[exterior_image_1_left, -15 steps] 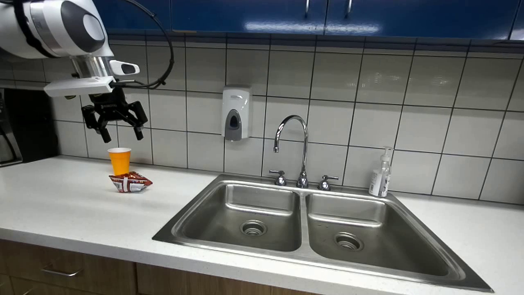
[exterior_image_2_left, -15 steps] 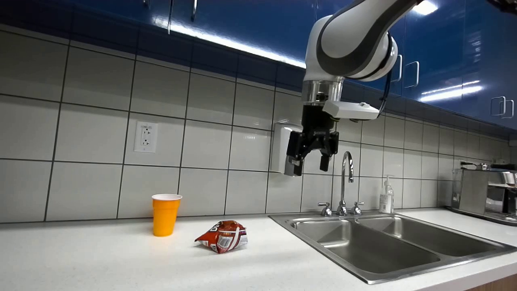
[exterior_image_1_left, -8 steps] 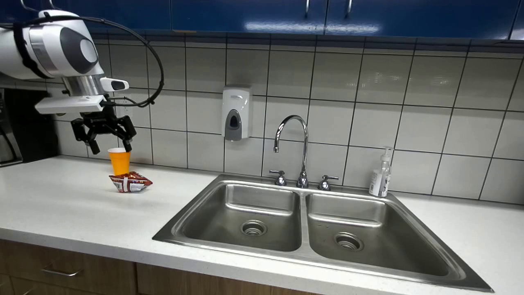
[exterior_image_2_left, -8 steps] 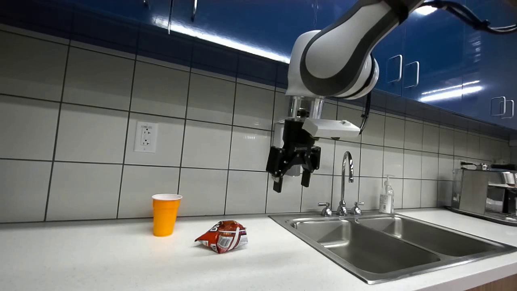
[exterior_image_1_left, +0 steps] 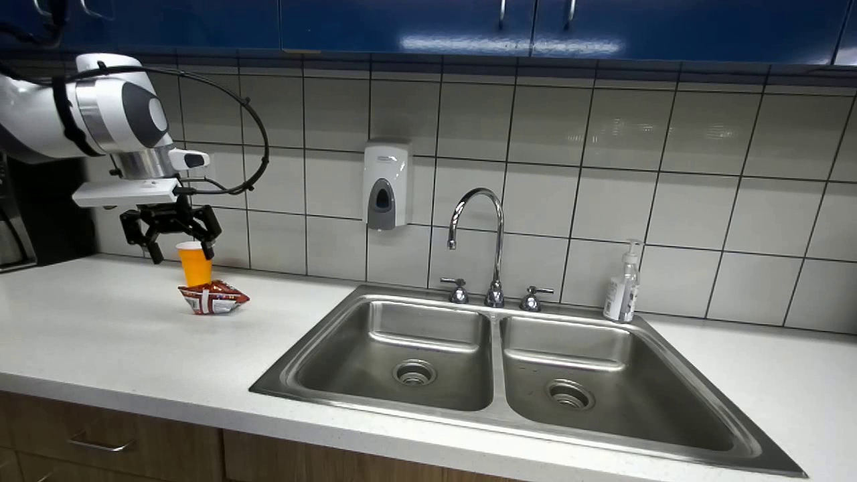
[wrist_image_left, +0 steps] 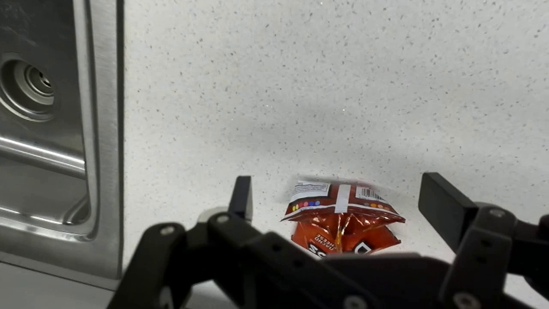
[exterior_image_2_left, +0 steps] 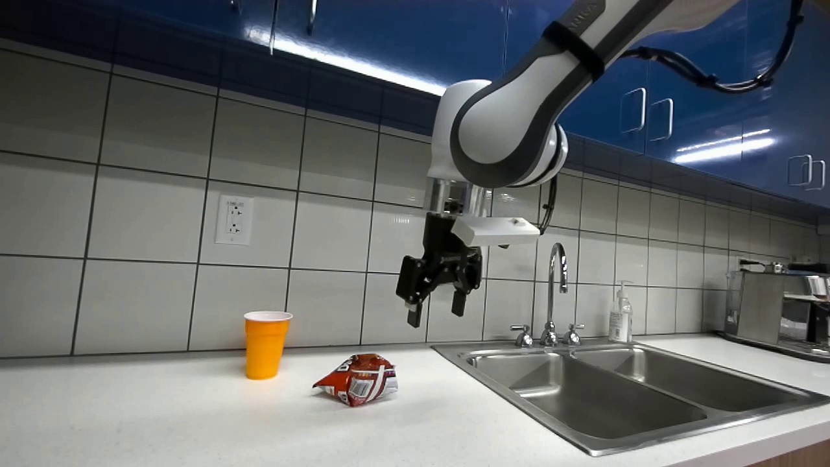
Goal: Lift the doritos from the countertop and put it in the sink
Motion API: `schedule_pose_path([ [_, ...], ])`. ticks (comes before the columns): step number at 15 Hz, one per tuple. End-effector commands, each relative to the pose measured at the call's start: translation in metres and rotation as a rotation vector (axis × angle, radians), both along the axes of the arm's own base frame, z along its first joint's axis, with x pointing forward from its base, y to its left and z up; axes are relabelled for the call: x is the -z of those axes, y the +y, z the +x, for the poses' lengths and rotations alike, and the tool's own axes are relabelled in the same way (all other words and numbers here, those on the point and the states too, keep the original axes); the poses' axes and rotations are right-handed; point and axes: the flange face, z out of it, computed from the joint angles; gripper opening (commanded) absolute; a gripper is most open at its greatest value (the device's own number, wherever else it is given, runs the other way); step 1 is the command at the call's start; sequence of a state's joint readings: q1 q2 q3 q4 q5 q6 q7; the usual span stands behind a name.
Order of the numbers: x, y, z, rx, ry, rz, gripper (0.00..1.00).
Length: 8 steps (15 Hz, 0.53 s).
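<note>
The red Doritos bag lies on the white countertop in both exterior views (exterior_image_1_left: pixel 213 298) (exterior_image_2_left: pixel 358 383). My gripper (exterior_image_1_left: pixel 182 255) is open and empty. It hangs above the counter, higher than the bag, and also shows in the other exterior picture (exterior_image_2_left: pixel 436 312). In the wrist view the bag (wrist_image_left: pixel 326 223) shows between the spread fingers of the gripper (wrist_image_left: pixel 336 184), below them and not touched. Its lower part is hidden by the gripper body. The double steel sink (exterior_image_1_left: pixel 497 361) is set in the counter beside the bag; its rim shows in the wrist view (wrist_image_left: pixel 107 128).
An orange cup (exterior_image_2_left: pixel 264 347) stands upright near the bag by the tiled wall. A faucet (exterior_image_1_left: pixel 499 248) and a clear soap bottle (exterior_image_1_left: pixel 622 291) stand behind the sink. A white dispenser (exterior_image_1_left: pixel 387 184) hangs on the wall. Blue cabinets (exterior_image_1_left: pixel 408 27) are overhead.
My gripper has moved down and closer to the bag; in an exterior view it moved left and down. It has stayed open. The bag and cup have not moved.
</note>
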<state>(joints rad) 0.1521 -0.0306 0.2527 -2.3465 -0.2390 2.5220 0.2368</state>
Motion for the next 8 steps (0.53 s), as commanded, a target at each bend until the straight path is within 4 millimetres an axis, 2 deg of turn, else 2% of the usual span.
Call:
schedule_pose_path([
  [1,0.006,0.021,0.022,-0.018,-0.011,0.003,1.0],
  [8,0.023,0.044,0.052,-0.046,0.012,0.017,1.0],
])
